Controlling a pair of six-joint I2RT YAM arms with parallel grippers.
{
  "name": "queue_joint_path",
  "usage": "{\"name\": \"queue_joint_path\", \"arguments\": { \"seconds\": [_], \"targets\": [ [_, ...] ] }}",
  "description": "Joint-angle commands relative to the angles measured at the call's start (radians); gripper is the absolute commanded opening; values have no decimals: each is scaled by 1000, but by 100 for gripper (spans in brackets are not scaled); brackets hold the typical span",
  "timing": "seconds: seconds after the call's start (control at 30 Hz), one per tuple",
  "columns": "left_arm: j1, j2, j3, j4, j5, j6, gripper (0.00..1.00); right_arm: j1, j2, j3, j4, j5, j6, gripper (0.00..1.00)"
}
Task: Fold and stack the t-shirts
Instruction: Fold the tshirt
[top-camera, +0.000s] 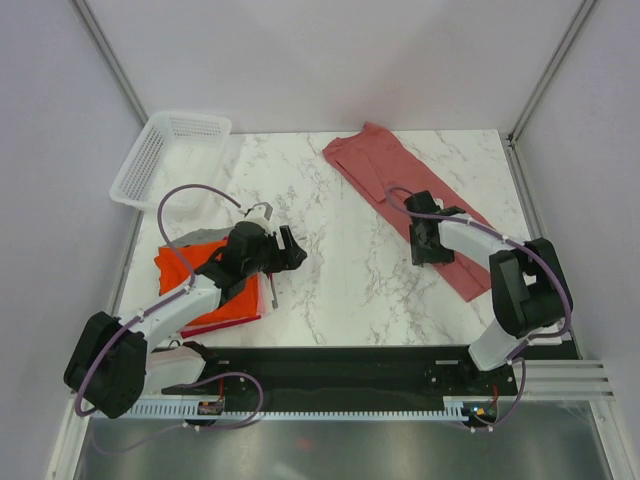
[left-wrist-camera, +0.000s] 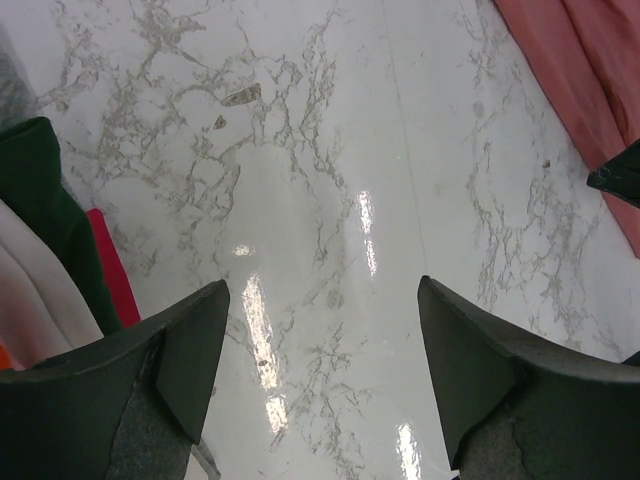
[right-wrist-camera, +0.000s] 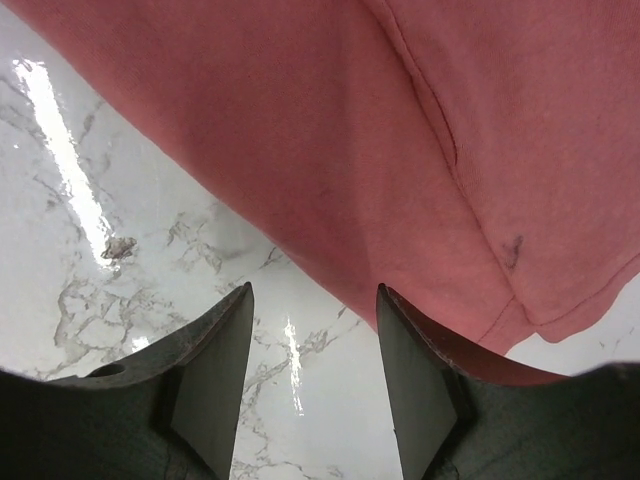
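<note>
A dusty pinkish-red t-shirt, folded into a long strip, lies diagonally across the right half of the marble table. My right gripper hangs open over the strip's left edge. In the right wrist view the t-shirt fills the top, and the right gripper has only marble between its fingers, with the right finger over the cloth's edge. A stack of folded t-shirts, orange-red with grey behind, sits at the left. My left gripper is open over bare marble just right of the stack, and the left wrist view shows that gripper empty.
A white mesh basket stands at the back left corner. White walls enclose the table at the back and on both sides. A black rail runs along the near edge between the arm bases.
</note>
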Motion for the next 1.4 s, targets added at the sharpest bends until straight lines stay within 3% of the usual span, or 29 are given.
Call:
{"name": "queue_joint_path", "arguments": {
  "seconds": [0.0, 0.83, 0.93, 0.97, 1.17, 1.37],
  "targets": [
    [-3, 14, -2, 44, -21, 36, 84, 9, 38, 8, -5, 48, 18, 60],
    [-1, 29, 6, 39, -21, 39, 83, 33, 116, 28, -13, 172, 37, 27],
    [-3, 31, 7, 38, -19, 39, 83, 33, 116, 25, -11, 160, 36, 10],
    [-3, 31, 7, 38, -19, 39, 83, 35, 113, 25, -11, 152, 36, 0],
    [-1, 32, 15, 22, -25, 38, 83, 101, 87, 31, -2, 60, 44, 0],
    [4, 32, 23, -5, -74, 26, 83, 315, 91, 63, 2, -4, 116, 0]
  ]
}}
